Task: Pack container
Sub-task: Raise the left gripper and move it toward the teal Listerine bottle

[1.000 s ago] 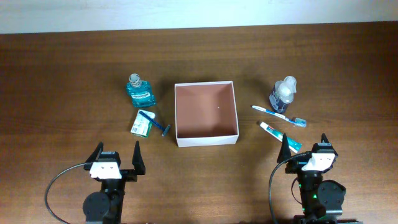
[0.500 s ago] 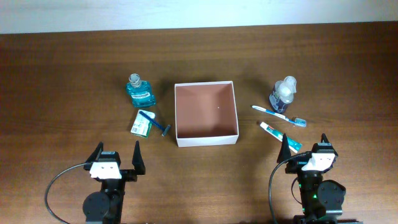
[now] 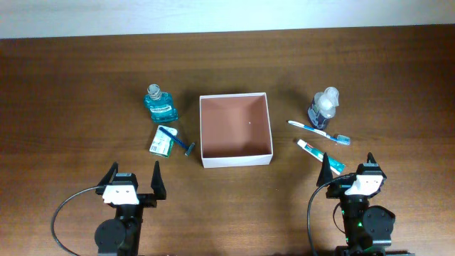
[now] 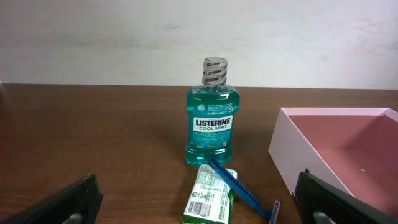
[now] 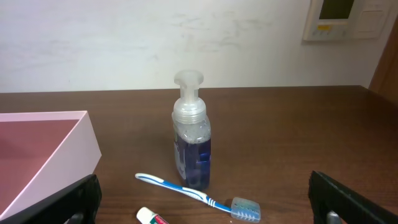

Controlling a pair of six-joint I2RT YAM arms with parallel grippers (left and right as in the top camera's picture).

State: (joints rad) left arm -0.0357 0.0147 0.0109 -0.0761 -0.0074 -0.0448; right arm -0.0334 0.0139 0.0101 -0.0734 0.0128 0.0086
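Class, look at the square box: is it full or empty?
Empty: the container shows a bare reddish-brown floor in the overhead view, nothing inside.

Brown wooden table (image 3: 71, 107), white-walled container (image 3: 234, 131) at centre, teal mouthwash bottle (image 3: 160, 104) on its left, green-white packet (image 3: 161, 142) and blue razor (image 3: 180, 141) touching below the bottle, pump bottle (image 3: 323, 108) on the right, toothbrush (image 3: 319, 132), toothpaste tube (image 3: 320, 156), left gripper (image 3: 135, 171) and right gripper (image 3: 348, 162) at near edge, jaws spread wide, nothing held.

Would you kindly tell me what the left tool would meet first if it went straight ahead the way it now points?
Probably the mouthwash bottle, passing above the green-white packet with the blue razor lying across it; the mouthwash bottle stands behind them. Depth is hard to judge.
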